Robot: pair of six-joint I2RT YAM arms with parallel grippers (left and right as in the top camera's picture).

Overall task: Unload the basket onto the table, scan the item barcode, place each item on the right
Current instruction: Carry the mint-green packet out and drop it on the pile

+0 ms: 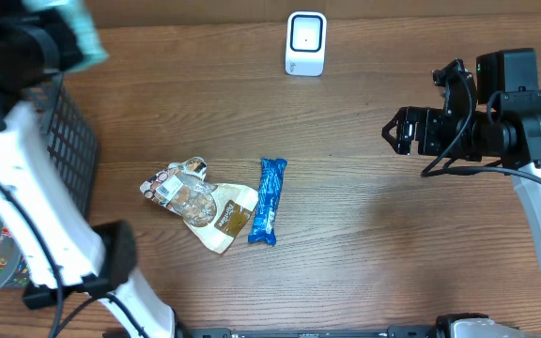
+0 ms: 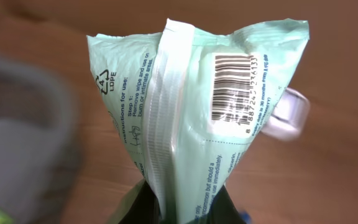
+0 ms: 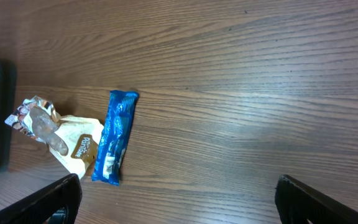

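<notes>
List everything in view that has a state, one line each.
Left end effector: shut on the wipes pack.
Wipes pack: held off the table, barcode facing the wrist camera.
Right end effector: open, empty.
Blue snack bar: lying flat on the table.
Cookie bag: crumpled, lying beside the bar.
Scanner: upright at the far edge.
Basket: at the left, contents mostly hidden.
</notes>
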